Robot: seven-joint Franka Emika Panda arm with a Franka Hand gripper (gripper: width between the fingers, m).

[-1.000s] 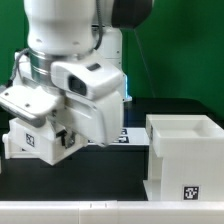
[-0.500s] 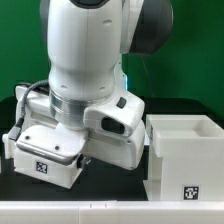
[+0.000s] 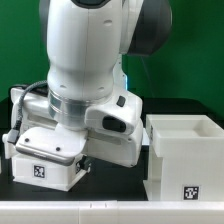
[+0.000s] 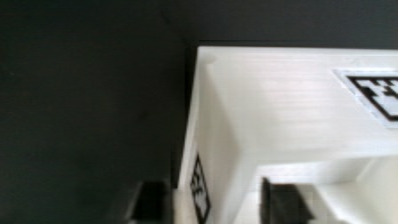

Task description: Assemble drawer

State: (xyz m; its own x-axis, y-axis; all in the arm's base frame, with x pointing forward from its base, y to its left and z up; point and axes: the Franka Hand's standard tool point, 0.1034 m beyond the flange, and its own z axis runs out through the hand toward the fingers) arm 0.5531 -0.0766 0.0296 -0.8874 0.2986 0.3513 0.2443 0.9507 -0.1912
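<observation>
A white box-shaped drawer part (image 3: pixel 45 165) with a black marker tag on its front sits low at the exterior view's left, at or just above the black table. The arm's large white wrist covers its top, but a dark fingertip shows at its right side. In the wrist view my gripper (image 4: pixel 217 200) straddles one wall of this white part (image 4: pixel 285 110), one dark finger (image 4: pixel 151 202) outside and the other inside, with the wall loose between them. A larger white open-topped box (image 3: pixel 185 150) with a tag on its front stands at the exterior view's right, apart from the released part.
The arm's bulky white body (image 3: pixel 90 70) fills the middle of the exterior view and stands close to the larger box's left wall. The black table (image 3: pixel 110 185) ends in a pale front edge. A green backdrop is behind.
The arm has swung round and come down, carrying the white part lower and toward the front. In the last half second the part sank only slightly.
</observation>
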